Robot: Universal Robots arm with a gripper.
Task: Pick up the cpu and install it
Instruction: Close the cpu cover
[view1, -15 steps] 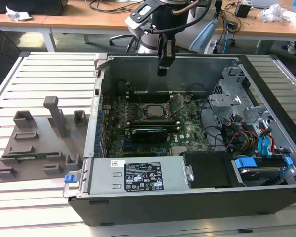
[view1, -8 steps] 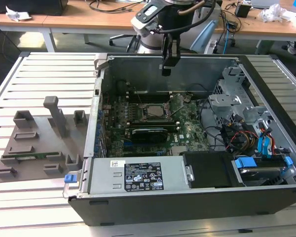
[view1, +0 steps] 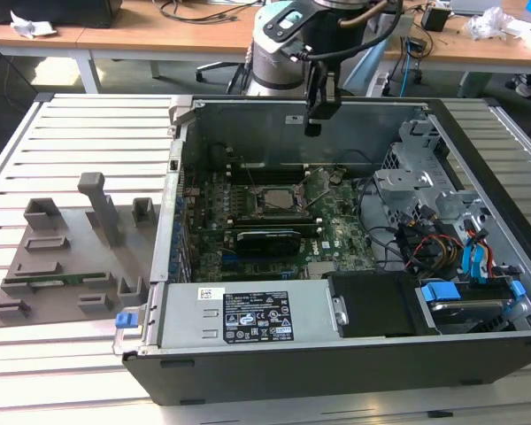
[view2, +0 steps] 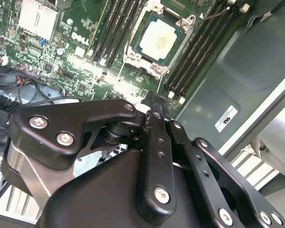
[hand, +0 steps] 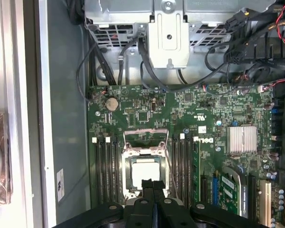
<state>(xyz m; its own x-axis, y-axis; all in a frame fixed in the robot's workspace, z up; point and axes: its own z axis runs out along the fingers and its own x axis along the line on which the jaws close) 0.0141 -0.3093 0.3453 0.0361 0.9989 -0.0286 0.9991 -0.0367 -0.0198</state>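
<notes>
The cpu [hand: 142,170] lies flat in its socket on the green motherboard [hand: 204,118], silver top plate up, with dark memory slots [hand: 107,164] on either side of it. The second wrist view shows the cpu [view2: 157,39] sitting square inside the socket's frame. The hinged metal load plate [hand: 145,137] stands swung back from the socket. A thin wire lever [view2: 217,15] beside it looks unlatched.

The gripper [hand: 152,182] hangs above the chip and apart from it, its two black fingers pressed together with nothing between them. In the exterior view the gripper [view1: 312,129] sits high over the open computer case [view1: 248,124], near its far wall. The case rests on a slatted table [view1: 71,133], and a grey fixture tray [view1: 62,266] lies close beside the case at the exterior view's left.

As I judge it, the placing step is done: the chip is set down and released, but not yet locked in. Any further move at the socket calls for a light touch, since the chip sits loose until the plate is down and a nudge could shift it off its contacts
</notes>
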